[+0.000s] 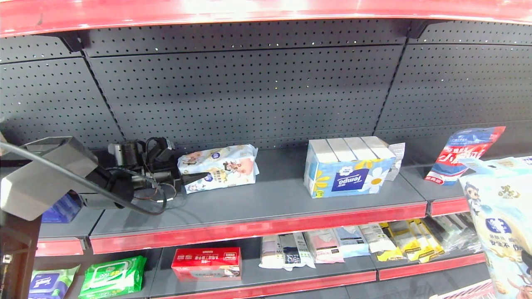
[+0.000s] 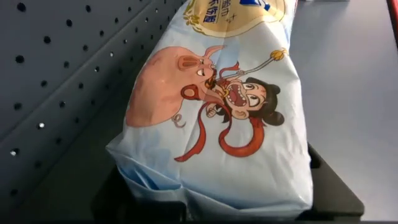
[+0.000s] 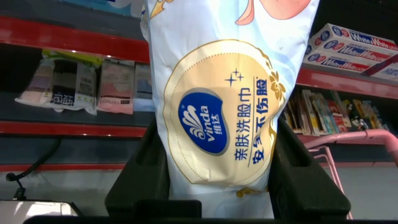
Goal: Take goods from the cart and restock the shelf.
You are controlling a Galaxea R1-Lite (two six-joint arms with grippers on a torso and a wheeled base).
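A pale blue tissue pack with cartoon figures (image 1: 217, 167) lies on its side on the grey shelf board (image 1: 266, 199), towards the left and close to the perforated back panel. My left gripper (image 1: 187, 178) is at its left end. In the left wrist view the pack (image 2: 217, 118) sits between the two dark fingers (image 2: 333, 186), which press its sides. A second pack of the same kind (image 1: 501, 224) hangs upright at the right edge, in front of the shelf. My right gripper (image 3: 227, 174) is shut on this pack (image 3: 217, 106).
A blue-and-white block of tissue packs (image 1: 349, 170) stands mid-shelf, and a red-and-blue pouch (image 1: 461, 153) leans further right. The lower shelf holds a red box (image 1: 206, 262), green wipes (image 1: 112, 276) and several flat packets (image 1: 332, 247). A pink cart rim (image 3: 373, 140) lies below right.
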